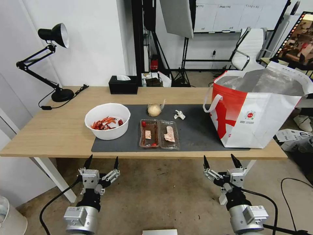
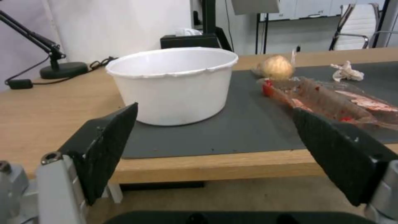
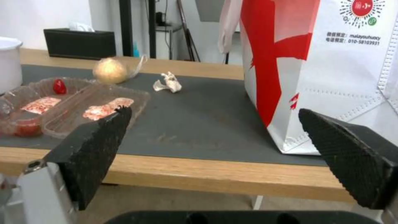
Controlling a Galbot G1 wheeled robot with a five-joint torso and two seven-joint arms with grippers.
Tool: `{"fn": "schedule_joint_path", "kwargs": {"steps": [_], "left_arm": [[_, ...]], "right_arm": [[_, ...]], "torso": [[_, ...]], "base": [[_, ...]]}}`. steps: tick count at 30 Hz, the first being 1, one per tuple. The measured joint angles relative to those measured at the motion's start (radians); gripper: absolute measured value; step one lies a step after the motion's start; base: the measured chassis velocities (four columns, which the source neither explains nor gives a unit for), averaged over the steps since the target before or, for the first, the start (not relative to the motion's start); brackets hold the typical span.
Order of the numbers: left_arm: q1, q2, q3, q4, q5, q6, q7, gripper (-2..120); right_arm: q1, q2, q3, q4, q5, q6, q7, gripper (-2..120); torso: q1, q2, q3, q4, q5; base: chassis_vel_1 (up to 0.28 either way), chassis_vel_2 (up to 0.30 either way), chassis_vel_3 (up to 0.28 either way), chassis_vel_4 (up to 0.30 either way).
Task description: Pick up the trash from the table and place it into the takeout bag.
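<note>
Both sets of jaws are spread wide and holding nothing. The left gripper and right gripper hang just off the table's near edge, higher than its top, touching nothing.

All the trash is out on the dark mat in the middle of the table. The white bowl with red shells sits on the mat's left end, toward the near edge. The clear twin-compartment tray is next to it, also close to the near edge. Further back, toward the far edge of the mat, are the yellowish pouch and, just beside it, the small paper wad. The takeout bag stands open on the right end of the table, foil lining showing.

So nothing's been picked yet, I'd say. My take on doing it well: let the left arm go for the bowl since it's dead ahead in the left wrist view, pinching the rim rather than the whole body, and keep it level so the shells don't spill. The right arm is better placed for the tray or wad, being nearest the bag. The tray looks flimsy, so grab one long edge gently. Lift well clear of the bag's tall rim and loop handle before dropping anything in.
</note>
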Motion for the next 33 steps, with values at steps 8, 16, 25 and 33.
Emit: {"fn": "schedule_joint_path", "kwargs": {"steps": [8, 16, 25, 33], "left_arm": [[0.0, 0.0, 0.0, 0.0, 0.0, 0.0, 0.0, 100], [-0.001, 0.002, 0.001, 0.0, 0.0, 0.0, -0.005, 100], [-0.048, 0.074, 0.094, -0.074, 0.011, -0.039, -0.176, 100], [-0.04, 0.066, 0.097, -0.057, 0.012, -0.045, -0.155, 100]], "right_arm": [[0.0, 0.0, 0.0, 0.0, 0.0, 0.0, 0.0, 100], [0.001, -0.003, 0.0, 0.0, 0.001, 0.0, 0.0, 100], [0.095, -0.249, 0.04, 0.056, 0.153, -0.081, -0.017, 100], [0.099, -0.251, 0.017, 0.028, 0.194, -0.115, -0.029, 100]], "torso": [[0.0, 0.0, 0.0, 0.0, 0.0], [0.0, 0.0, 0.0, 0.0, 0.0], [0.0, 0.0, 0.0, 0.0003, 0.0001], [0.0, 0.0, 0.0, -0.0001, 0.0001]], "base": [[0.0, 0.0, 0.0, 0.0], [0.0, 0.0, 0.0, 0.0], [0.0, 0.0, 0.0, 0.0], [0.0, 0.0, 0.0, 0.0]]}}
